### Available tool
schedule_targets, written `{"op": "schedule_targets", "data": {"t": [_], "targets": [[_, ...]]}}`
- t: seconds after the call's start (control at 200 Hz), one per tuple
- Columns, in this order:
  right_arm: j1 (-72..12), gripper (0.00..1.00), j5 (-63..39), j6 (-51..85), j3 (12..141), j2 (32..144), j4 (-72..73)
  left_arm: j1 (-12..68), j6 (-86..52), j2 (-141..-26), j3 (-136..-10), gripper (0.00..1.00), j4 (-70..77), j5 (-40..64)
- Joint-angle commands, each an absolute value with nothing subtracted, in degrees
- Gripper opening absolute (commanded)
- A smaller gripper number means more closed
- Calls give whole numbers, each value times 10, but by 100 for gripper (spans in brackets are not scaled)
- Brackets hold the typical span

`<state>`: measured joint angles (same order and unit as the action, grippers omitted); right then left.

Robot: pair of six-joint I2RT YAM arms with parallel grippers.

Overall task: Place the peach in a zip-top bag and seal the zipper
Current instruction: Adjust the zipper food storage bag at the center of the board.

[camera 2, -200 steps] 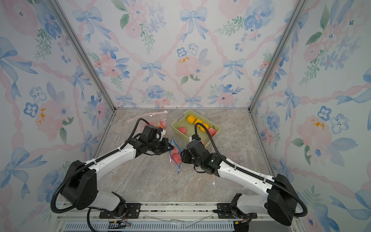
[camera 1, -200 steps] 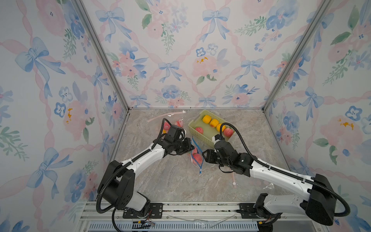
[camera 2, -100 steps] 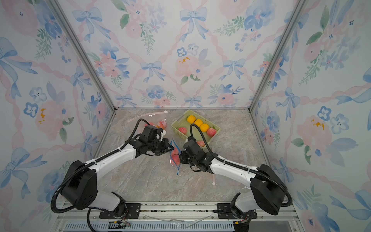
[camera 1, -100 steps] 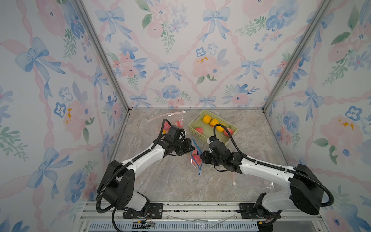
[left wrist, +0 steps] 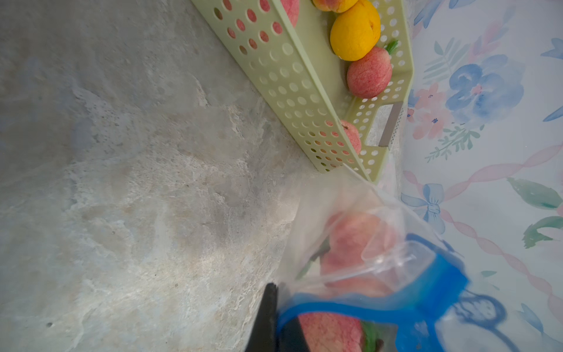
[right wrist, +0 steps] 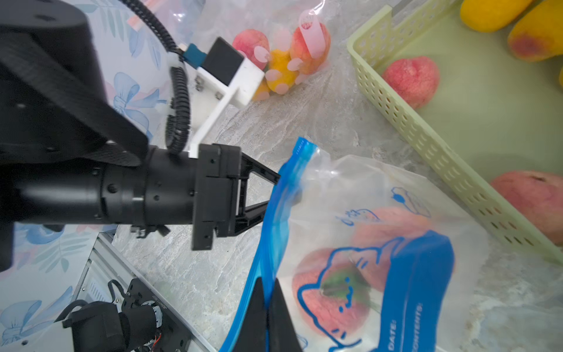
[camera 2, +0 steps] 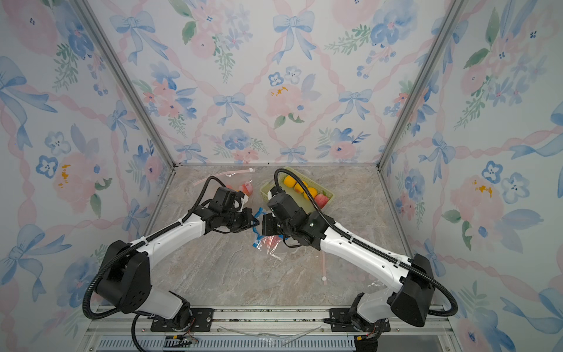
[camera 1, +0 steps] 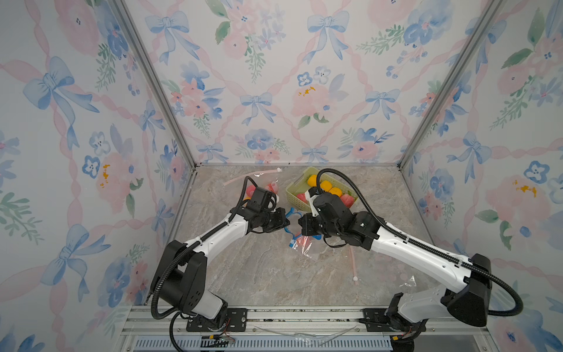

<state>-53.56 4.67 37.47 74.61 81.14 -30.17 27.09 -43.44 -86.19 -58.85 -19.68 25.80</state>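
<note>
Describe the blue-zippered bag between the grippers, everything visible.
The zip-top bag is clear, crinkled plastic with blue cartoon print, a blue label band and a blue zipper strip. Two peaches show inside. The left gripper and right gripper are both shut on the strip, at separate spots, holding that edge above the marble table.

Top views look down; close wrist views share the bag [right wrist: 350, 189].

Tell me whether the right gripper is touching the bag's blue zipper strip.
Touching. The right wrist view shows the right gripper shut on the blue zipper strip, which passes between its closed jaws.
</note>
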Motion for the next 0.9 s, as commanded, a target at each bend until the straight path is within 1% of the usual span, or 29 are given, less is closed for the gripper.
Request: {"op": "schedule_targets", "data": {"t": [0.0, 0.095, 0.16, 0.195, 0.215, 0.25, 0.295, 0.345, 0.39, 0.435, 0.51, 0.555, 0.575, 0.615, 0.67, 0.695, 0.74, 0.835, 0.895], "targets": [[-525, 0, 84, 368, 742, 843, -396, 269, -390, -851, -634, 0, -247, 254], [-507, 0, 79, 388, 712, 853, -387, 271, -381, -813, -667, 0, -248, 280], [-505, 0, 68, 393, 702, 858, -369, 271, -360, -804, -669, 0, -252, 238], [-506, 0, 62, 394, 703, 859, -360, 258, -357, -812, -663, 0, -265, 222], [-508, 0, 59, 392, 708, 860, -358, 249, -361, -819, -658, 0, -269, 226], [-513, 0, 61, 388, 717, 860, -355, 243, -369, -829, -649, 0, -262, 272], [-520, 0, 66, 383, 728, 861, -352, 278, -373, -840, -639, 0, -234, 316], [-521, 0, 68, 382, 738, 864, -348, 326, -368, -856, -653, 0, -233, 323], [-518, 0, 76, 384, 741, 868, -345, 341, -367, -863, -662, 0, -233, 336], [-514, 0, 81, 387, 740, 871, -341, 330, -370, -852, -659, 0, -233, 328], [-506, 0, 83, 391, 727, 872, -333, 278, -385, -811, -628, 0, -233, 269], [-503, 0, 80, 393, 720, 872, -329, 252, -389, -793, -608, 0, -233, 255], [-501, 0, 77, 392, 717, 872, -325, 247, -387, -786, -602, 3, -233, 253], [-501, 0, 70, 392, 712, 872, -317, 246, -384, -781, -596, 6, -233, 249], [-501, 0, 53, 393, 703, 873, -300, 250, -381, -782, -591, 7, -233, 245], [-501, 0, 46, 394, 700, 874, -292, 253, -381, -784, -590, 6, -233, 243], [-502, 0, 36, 396, 701, 877, -282, 265, -385, -791, -591, 0, -227, 253], [-505, 0, 34, 397, 709, 886, -281, 313, -382, -811, -601, 0, -206, 294], [-506, 0, 37, 398, 711, 886, -282, 297, -367, -816, -601, 0, -235, 273]]}}
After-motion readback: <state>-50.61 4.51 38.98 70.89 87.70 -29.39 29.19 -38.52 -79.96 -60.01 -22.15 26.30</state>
